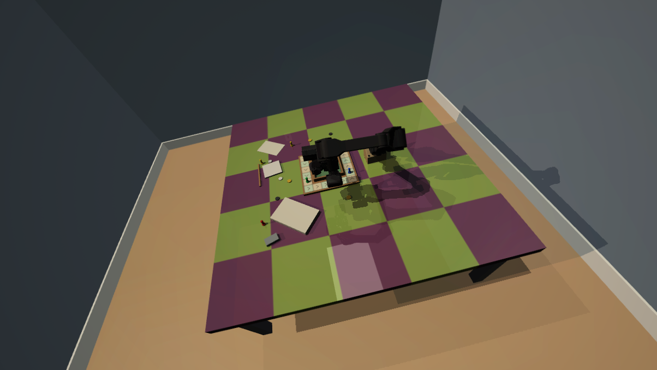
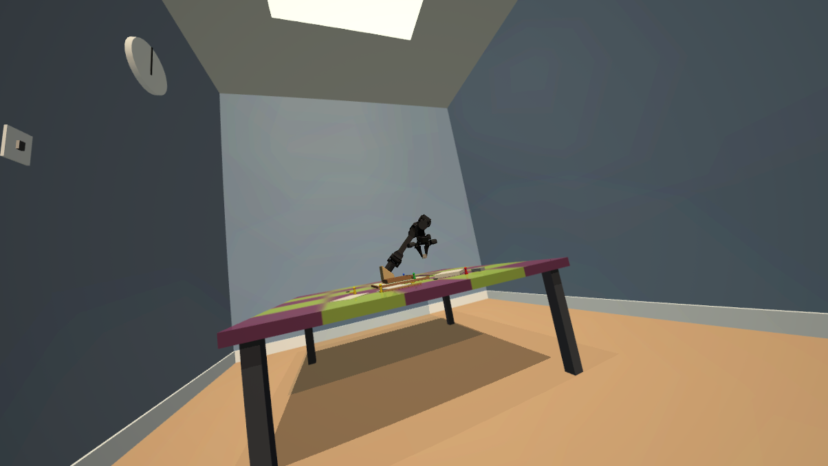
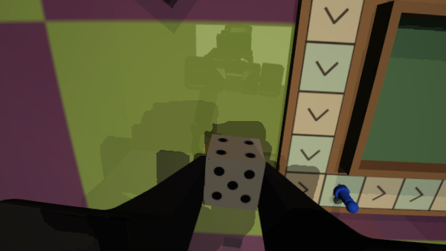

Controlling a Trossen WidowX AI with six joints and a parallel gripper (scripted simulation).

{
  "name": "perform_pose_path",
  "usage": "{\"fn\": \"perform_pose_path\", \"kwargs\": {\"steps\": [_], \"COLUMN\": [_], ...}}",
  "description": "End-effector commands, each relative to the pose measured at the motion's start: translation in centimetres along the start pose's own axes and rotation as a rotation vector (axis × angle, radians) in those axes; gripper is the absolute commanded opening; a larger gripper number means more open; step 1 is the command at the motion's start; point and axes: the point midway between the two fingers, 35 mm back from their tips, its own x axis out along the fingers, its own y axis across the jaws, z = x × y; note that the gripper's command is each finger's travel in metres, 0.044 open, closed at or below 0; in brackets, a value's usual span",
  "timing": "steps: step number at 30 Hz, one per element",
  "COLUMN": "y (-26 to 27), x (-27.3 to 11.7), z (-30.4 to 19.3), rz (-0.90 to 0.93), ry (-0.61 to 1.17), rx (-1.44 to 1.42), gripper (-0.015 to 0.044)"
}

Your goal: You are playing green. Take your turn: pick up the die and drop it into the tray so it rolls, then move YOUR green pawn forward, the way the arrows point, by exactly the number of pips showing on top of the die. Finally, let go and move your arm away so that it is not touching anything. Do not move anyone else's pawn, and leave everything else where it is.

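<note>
My gripper (image 2: 423, 253) (image 3: 233, 166) is shut on the pale die (image 2: 424, 256) (image 3: 232, 185) and holds it well above the table. In the wrist view a five-pip face and a four-pip face show. The fingers are hidden in the top view. The green-floored tray (image 3: 379, 74) sits inside the arrow track (image 1: 308, 188) (image 3: 323, 70), right of the die in the wrist view, partly hidden by the arm in the top view. The green pawn (image 1: 307, 180) (image 2: 413, 275) stands on the track's left side in the top view. The blue pawn (image 1: 349, 170) (image 3: 342, 192) stands near another corner.
In the top view, a red pawn (image 1: 262, 222), a large cream slab (image 1: 294, 215) and a grey block (image 1: 272, 239) are at the lower left. Two yellow pawns (image 1: 291, 144) (image 1: 261, 161), cream sheets (image 1: 271, 147) (image 1: 272, 168) and a thin stick (image 1: 260, 175) are left of the board.
</note>
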Motion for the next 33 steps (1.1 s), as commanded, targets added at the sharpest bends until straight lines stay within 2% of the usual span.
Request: {"fn": "perform_pose_path", "kwargs": {"steps": [1,17,33], "y": [-2.0,-9.2,-16.4], "x": [0.5,1.7,3.1], "z": [0.9,3.1,3.4], "rz": [-0.010,-0.020,-0.014], "ry": [0.004,-0.002,0.000], "rx": [0.147,0.700,1.250], "gripper": [0.0000,0.0000,0.0000]}}
